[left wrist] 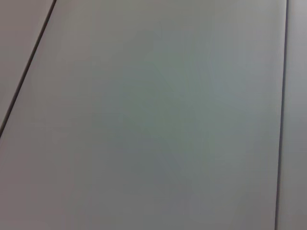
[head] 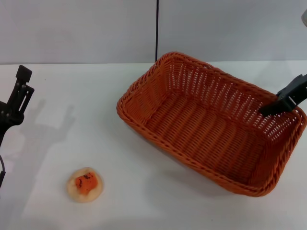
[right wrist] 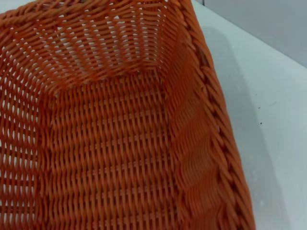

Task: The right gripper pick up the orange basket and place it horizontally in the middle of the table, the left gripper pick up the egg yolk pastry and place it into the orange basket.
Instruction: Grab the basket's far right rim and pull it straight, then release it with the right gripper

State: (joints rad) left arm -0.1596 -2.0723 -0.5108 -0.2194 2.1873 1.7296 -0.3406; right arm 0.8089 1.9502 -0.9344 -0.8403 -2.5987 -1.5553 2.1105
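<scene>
My right gripper (head: 277, 106) seems to be closing, jaws still apart, on the far end rim of the orange basket (head: 201, 120) (braided, openwork, nothing inside), slanted on the worktop (head: 144, 201).

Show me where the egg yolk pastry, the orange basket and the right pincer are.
egg yolk pastry (head: 85, 184), head view, orange centre.
orange basket (head: 135, 87), head view, braided rim.
right pincer (head: 274, 108), head view, fingertips at the basket's rim.
</scene>
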